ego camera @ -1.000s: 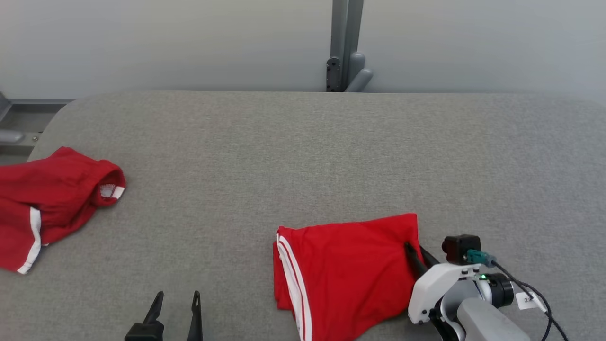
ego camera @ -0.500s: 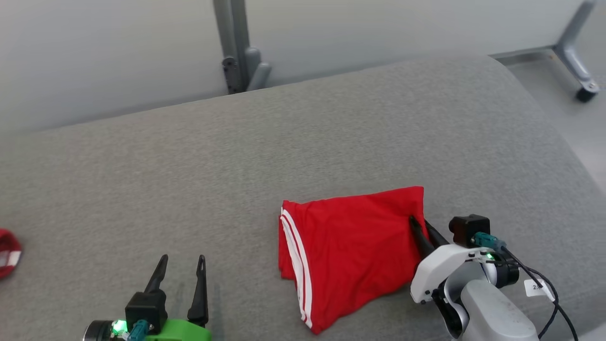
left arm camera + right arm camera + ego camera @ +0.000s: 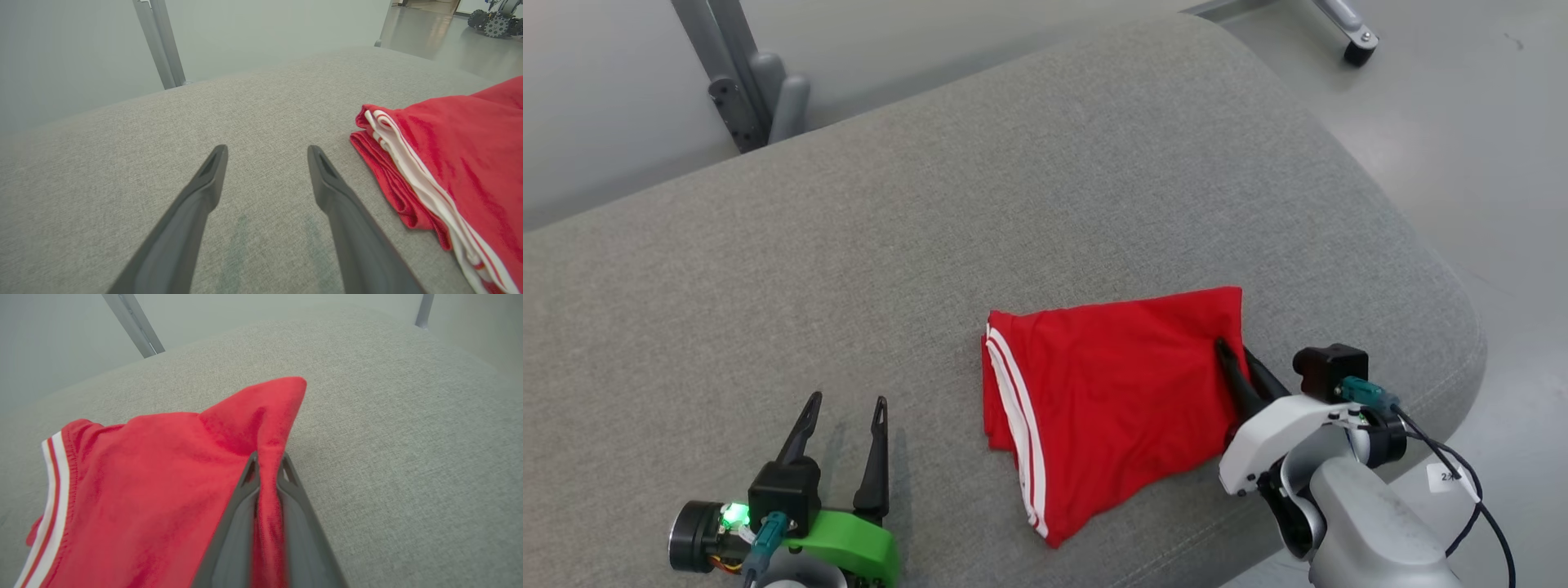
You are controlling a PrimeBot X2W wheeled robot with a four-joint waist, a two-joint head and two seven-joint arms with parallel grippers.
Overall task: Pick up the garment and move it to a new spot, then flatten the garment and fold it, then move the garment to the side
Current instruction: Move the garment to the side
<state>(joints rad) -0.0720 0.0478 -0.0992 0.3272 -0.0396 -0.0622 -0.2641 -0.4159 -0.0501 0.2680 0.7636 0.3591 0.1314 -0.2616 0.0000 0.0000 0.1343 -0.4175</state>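
Right jaws pinch folded red striped fabric garment (image 3: pixel 1111 392), lower centre; left jaws open, empty. Slide slowly over grey cloth tabletop (image 3: pixel 1013 163), fold intact.

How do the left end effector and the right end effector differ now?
The left end effector is open and holds nothing; the right end effector is shut on an edge of the red garment. The left one is over bare grey padding; the right one is at the garment. Both have two dark fingers.
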